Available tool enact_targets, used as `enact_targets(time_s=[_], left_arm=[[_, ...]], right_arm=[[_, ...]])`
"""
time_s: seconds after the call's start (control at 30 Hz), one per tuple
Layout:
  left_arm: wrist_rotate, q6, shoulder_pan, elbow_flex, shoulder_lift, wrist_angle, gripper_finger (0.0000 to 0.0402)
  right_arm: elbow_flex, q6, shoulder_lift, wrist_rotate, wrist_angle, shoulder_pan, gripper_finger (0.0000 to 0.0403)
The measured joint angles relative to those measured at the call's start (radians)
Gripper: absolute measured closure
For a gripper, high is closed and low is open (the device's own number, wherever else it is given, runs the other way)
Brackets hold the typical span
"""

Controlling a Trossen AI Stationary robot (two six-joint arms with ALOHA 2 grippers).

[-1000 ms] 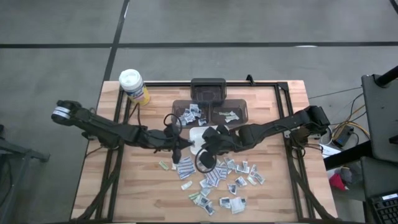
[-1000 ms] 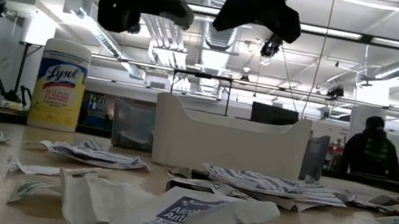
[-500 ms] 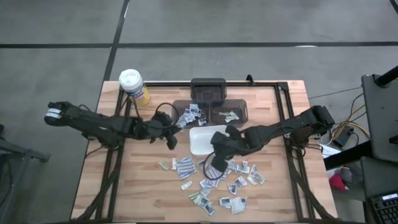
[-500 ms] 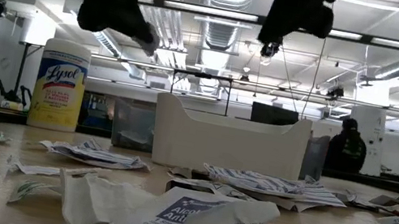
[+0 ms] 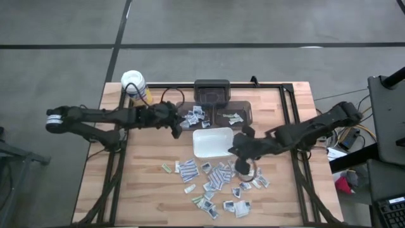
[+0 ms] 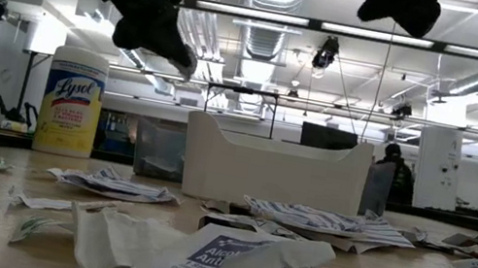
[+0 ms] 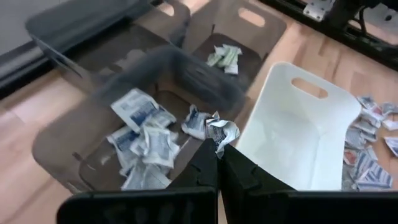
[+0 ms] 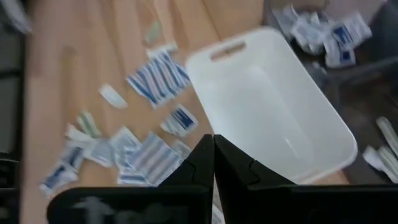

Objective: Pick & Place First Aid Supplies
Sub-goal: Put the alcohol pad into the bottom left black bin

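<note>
My left gripper (image 7: 217, 151), pinched on one crumpled white packet (image 7: 222, 131), hangs over the dark bin's (image 5: 190, 109) near rim, having swung there from beside the white tray (image 5: 212, 143). My right gripper (image 5: 243, 170), closed and empty, moved off the tray over the scattered packets (image 5: 218, 183) littering the desk (image 5: 145, 190).

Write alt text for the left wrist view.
The left gripper, shut on a crumpled white packet, hangs over a dark translucent bin holding blue-printed packets. Beside it stand an empty white tray and a second dark bin with greenish packets.
</note>
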Motion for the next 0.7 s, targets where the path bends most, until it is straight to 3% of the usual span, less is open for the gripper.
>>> enact_targets(time_s=[0.27,0.7], left_arm=[[0.017,0.082,0.063,0.094,0.124,-0.013,0.0401],[0.029,0.177,0.123,0.432,0.467,-0.271,0.0401]], right_arm=[[-0.303,-0.029,-0.277,-0.017,0.301,0.018,0.0394],[-0.565,-0.166,-0.596,-0.017,0.375,0.044,0.0394]])
